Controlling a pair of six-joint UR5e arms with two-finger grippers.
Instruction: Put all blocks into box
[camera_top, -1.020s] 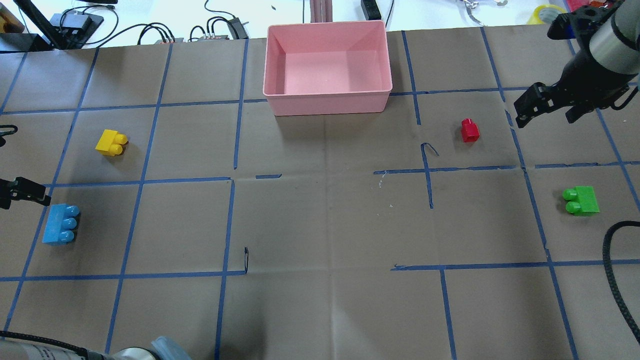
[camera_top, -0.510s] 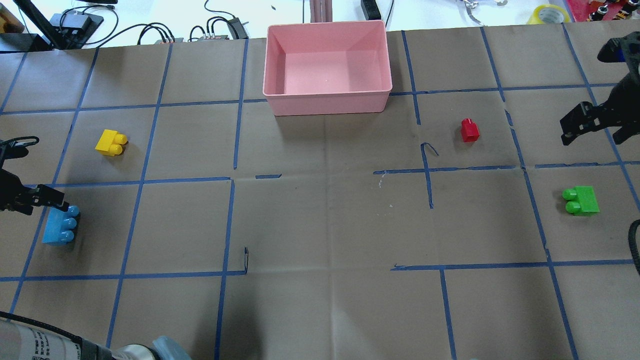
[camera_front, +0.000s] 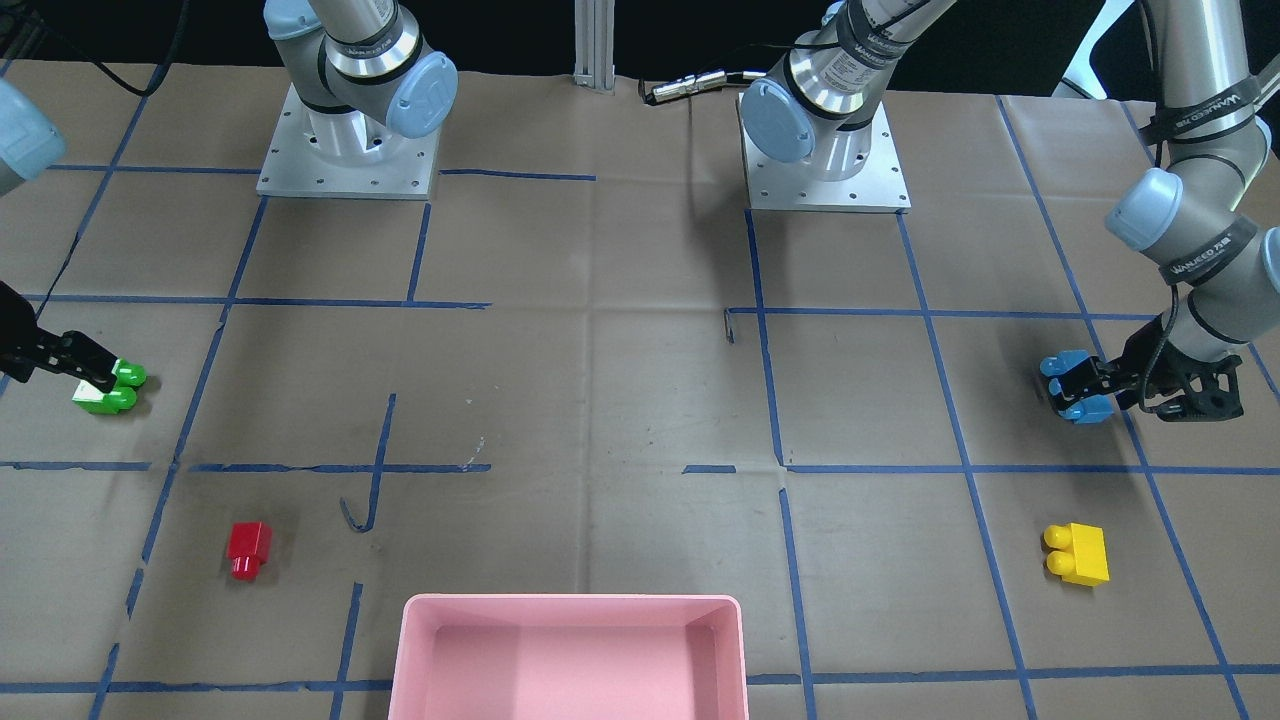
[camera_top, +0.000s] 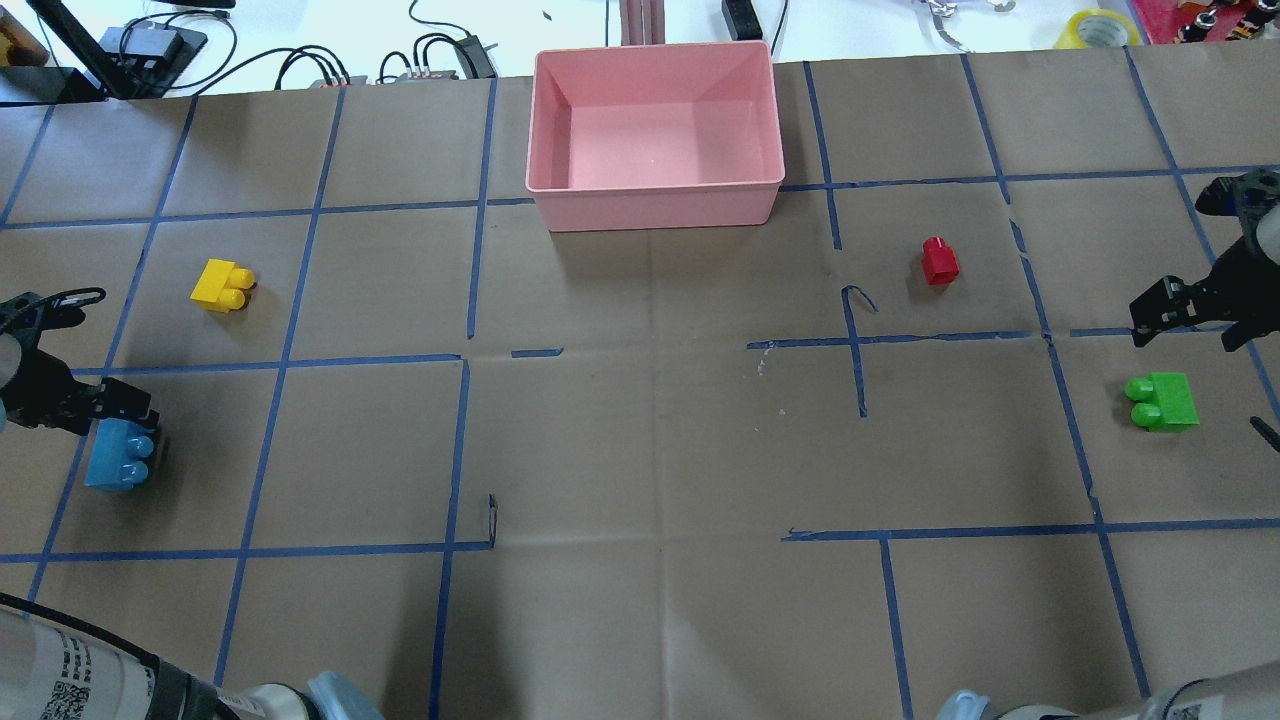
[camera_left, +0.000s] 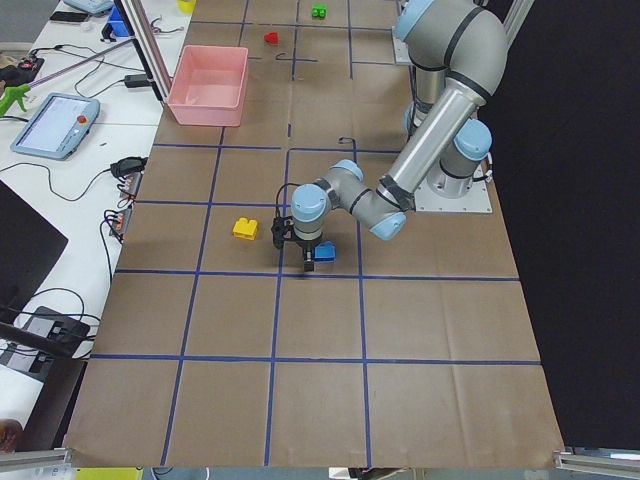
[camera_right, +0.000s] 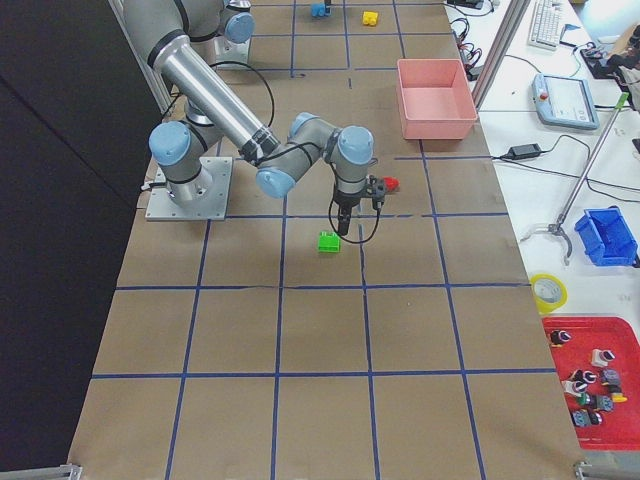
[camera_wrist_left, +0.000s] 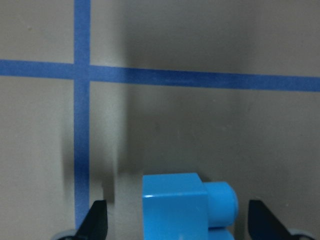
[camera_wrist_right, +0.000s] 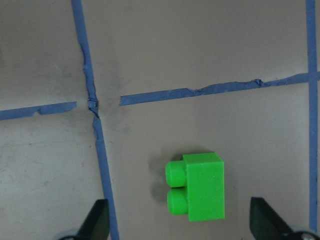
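Over the last second the left jaws have slid in from the overhead view's left edge onto the light-blue block (camera_top: 118, 462) and now hide its upper stud. They stand wide, one to each side of it in the wrist view. The right jaws, also wide, have dropped from the upper right to just above the green block (camera_top: 1163, 401) at the right edge. The yellow block (camera_top: 222, 285), red block (camera_top: 939, 260) and pink box (camera_top: 655, 212), top centre, have not shifted. The desk (camera_top: 650, 450) wears brown paper gridded with blue tape (camera_top: 300, 215). Cables (camera_top: 440, 50) and a tape roll (camera_top: 1095, 28) lie beyond its far edge.
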